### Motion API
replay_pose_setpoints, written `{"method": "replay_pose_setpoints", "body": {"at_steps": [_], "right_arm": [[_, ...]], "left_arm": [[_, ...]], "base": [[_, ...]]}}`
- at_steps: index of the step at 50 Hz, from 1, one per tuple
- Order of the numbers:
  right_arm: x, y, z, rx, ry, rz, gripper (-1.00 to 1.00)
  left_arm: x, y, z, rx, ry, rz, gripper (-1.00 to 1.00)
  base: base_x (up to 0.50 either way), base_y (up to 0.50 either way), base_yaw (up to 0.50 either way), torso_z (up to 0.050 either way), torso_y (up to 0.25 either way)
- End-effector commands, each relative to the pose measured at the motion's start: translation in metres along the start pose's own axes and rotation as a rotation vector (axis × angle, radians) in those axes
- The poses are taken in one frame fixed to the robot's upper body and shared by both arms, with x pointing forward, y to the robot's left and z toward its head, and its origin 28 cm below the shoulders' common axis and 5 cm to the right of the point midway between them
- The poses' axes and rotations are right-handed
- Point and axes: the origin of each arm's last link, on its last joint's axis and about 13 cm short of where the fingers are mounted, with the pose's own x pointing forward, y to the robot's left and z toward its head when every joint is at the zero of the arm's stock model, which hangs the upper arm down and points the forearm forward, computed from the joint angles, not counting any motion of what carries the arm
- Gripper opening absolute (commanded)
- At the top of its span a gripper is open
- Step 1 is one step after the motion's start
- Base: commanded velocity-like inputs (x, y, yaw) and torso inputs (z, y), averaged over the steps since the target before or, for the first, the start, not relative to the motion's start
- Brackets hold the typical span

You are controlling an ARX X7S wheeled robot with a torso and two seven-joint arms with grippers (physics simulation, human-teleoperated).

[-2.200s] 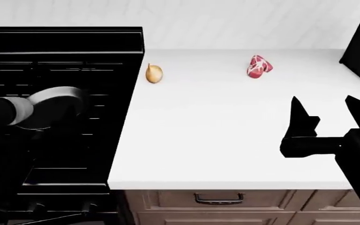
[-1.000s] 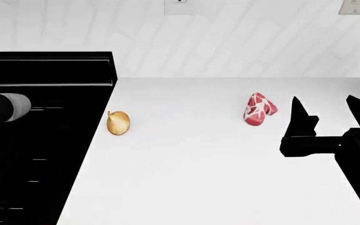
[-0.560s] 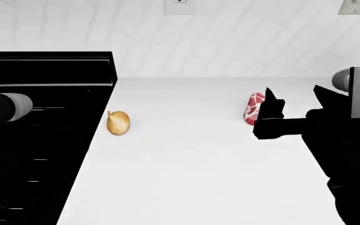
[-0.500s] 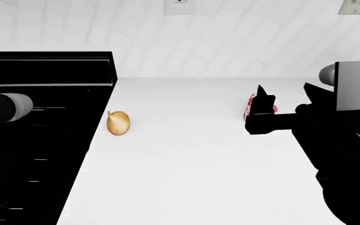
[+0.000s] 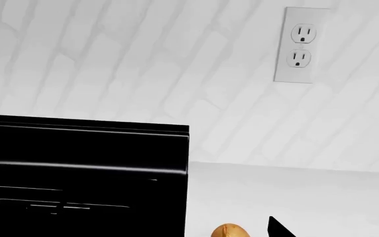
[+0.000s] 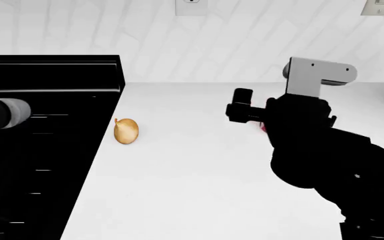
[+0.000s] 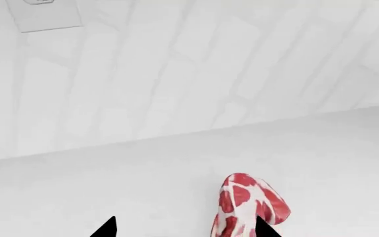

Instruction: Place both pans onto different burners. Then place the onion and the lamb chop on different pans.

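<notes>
Right gripper (image 7: 184,228): in the right wrist view its two black fingertips stood apart, clamped on nothing, just before the lamb chop (image 7: 247,205).
Lamb chop: lay on the white table (image 6: 178,170); one fingertip stood at its edge, and contact could not be told.
Head view of the chop: almost wholly hidden behind the right arm (image 6: 319,150), only a pink sliver showing at the arm's edge.
Right wrist view only: the marbled red and white face of the chop, with the white brick wall (image 7: 196,69) behind the table.
Onion (image 6: 126,131): on the table just beside the black stove (image 6: 38,145), well apart from the chop.
Left wrist view: caught only the top of the onion at the frame's edge, plus the stove's back panel and a wall outlet (image 5: 298,45).
Left gripper: only a dark tip showed in the left wrist view, so I could not tell whether it was apart or together.
Pans: not seen in any view.
Change: half a second earlier the right gripper was beside the chop, which was still partly visible from the head; the arm had since swung across and covered it. The onion had not moved.
</notes>
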Motion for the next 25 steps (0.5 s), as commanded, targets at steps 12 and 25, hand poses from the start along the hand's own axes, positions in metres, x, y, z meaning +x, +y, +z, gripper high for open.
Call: {"method": "replay_pose_setpoints", "body": {"at_steps": [12, 25], "right_arm": [[0.027, 0.002, -0.009, 0.021, 0.044, -0.207, 1.00], [0.044, 0.004, -0.021, 0.016, 0.107, -0.210, 1.00]], "left_arm": [[0.000, 0.002, -0.004, -0.013, 0.002, -0.002, 1.00], [0.001, 0.003, -0.005, -0.018, 0.000, -0.004, 1.00]], "base": [[0.00, 0.00, 0.00, 0.000, 0.000], [0.00, 0.00, 0.00, 0.000, 0.000]]}}
